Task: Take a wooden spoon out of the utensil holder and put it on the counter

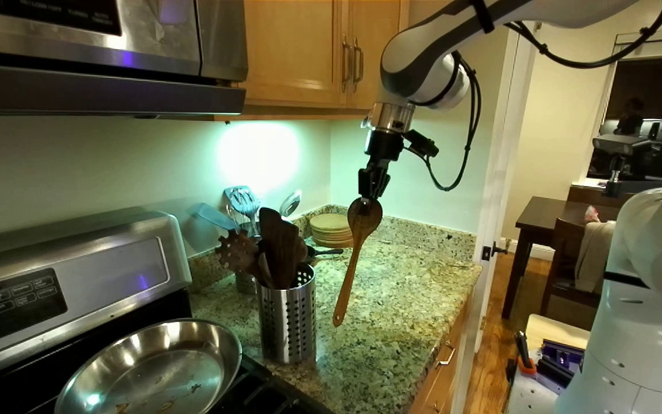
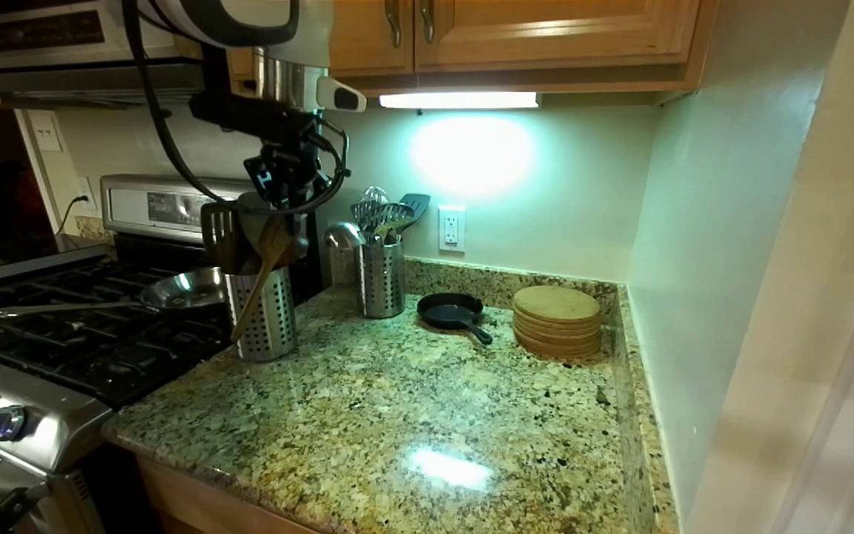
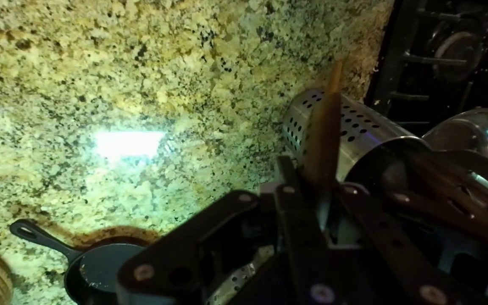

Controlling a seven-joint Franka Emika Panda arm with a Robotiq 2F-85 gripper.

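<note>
Wrist view: jaws are closed on the bowl end of the wooden spoon (image 1: 361,230); in both exterior views its handle hangs down at a slant. Spoon is out of the utensil holder (image 1: 287,322), in the air just beside it, not touching.

My worry: grip is only at the bowl, so the handle is a long lever. Straight down, the tip likely hits the worktop (image 2: 397,400) first and twists the wood in my grip. Swing toward the holder and I could clip it or the dark utensils (image 1: 279,247). Release high, it bounces.

Surface: glossy speckled granite, glare from the lamp (image 2: 460,100) under the cabinets (image 2: 545,37). Black skillet (image 2: 448,311) and round board stack (image 2: 557,322) near the wall; stove (image 2: 101,348) alongside. Dark table (image 1: 543,214) well apart, beyond.
</note>
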